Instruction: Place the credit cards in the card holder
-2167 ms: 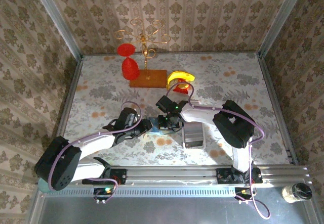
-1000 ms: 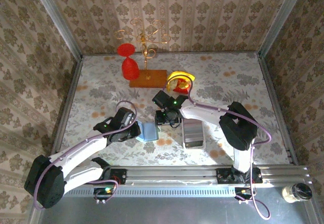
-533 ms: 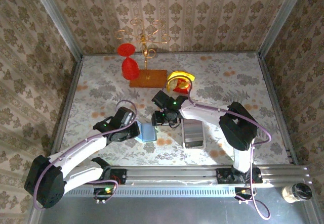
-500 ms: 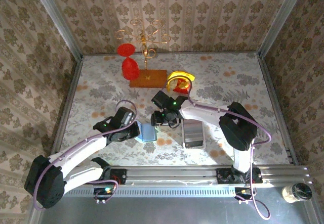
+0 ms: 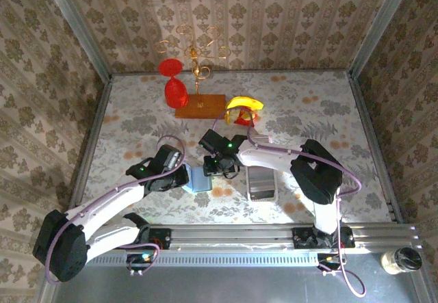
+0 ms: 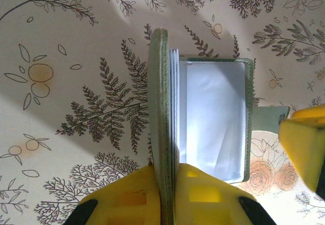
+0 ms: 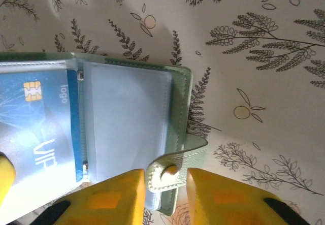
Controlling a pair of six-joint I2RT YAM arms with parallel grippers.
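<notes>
Right wrist view: card holder lay open on table, blue card in a sleeve. Right pincer was closing on clasp tab; left pincer clenched on cover. Insertion looked done; next prob. fold shut by tab.

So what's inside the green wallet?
Inside the green wallet, a blue card with a gold chip lies among clear sleeves; the sleeve beside it looks empty. Anything beneath those sleeves is covered.
</notes>
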